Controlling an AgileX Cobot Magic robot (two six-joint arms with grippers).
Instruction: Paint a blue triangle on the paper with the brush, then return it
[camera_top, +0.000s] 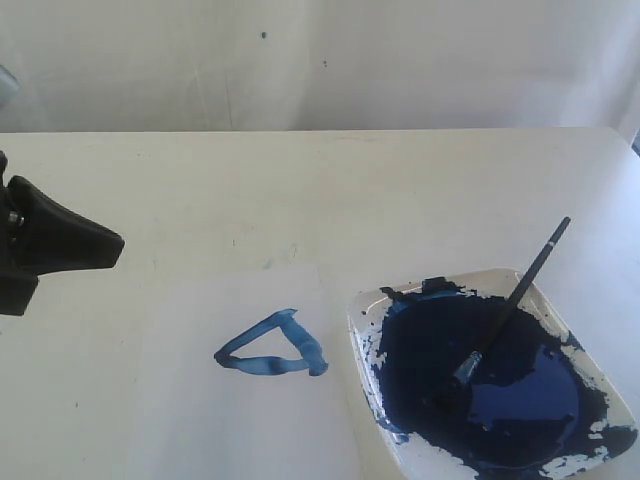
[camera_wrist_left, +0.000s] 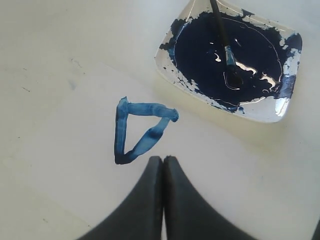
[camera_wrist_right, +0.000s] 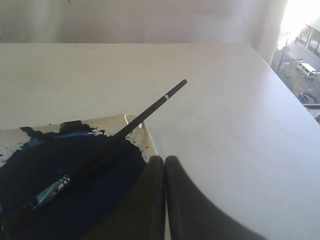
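A small blue triangle (camera_top: 272, 348) outline is painted on the white paper (camera_top: 240, 420); it also shows in the left wrist view as the blue triangle (camera_wrist_left: 139, 129) on the paper (camera_wrist_left: 75, 150). The brush (camera_top: 510, 305) lies with its bristles in the dark blue pool and its black handle leaning over the tray's far rim, free of any gripper. My left gripper (camera_top: 110, 245) is shut and empty at the left, its tips (camera_wrist_left: 163, 159) high above the table. My right gripper (camera_wrist_right: 165, 160) is shut and empty beside the tray corner, near the brush (camera_wrist_right: 115, 140); it is out of the exterior view.
The white square paint tray (camera_top: 365, 305) holds a large dark blue pool at the front right, next to the paper; it shows too as the tray (camera_wrist_left: 280, 112) and the tray (camera_wrist_right: 145, 132). The table's right edge (camera_wrist_right: 280, 85) runs close by, and a pale wall stands behind.
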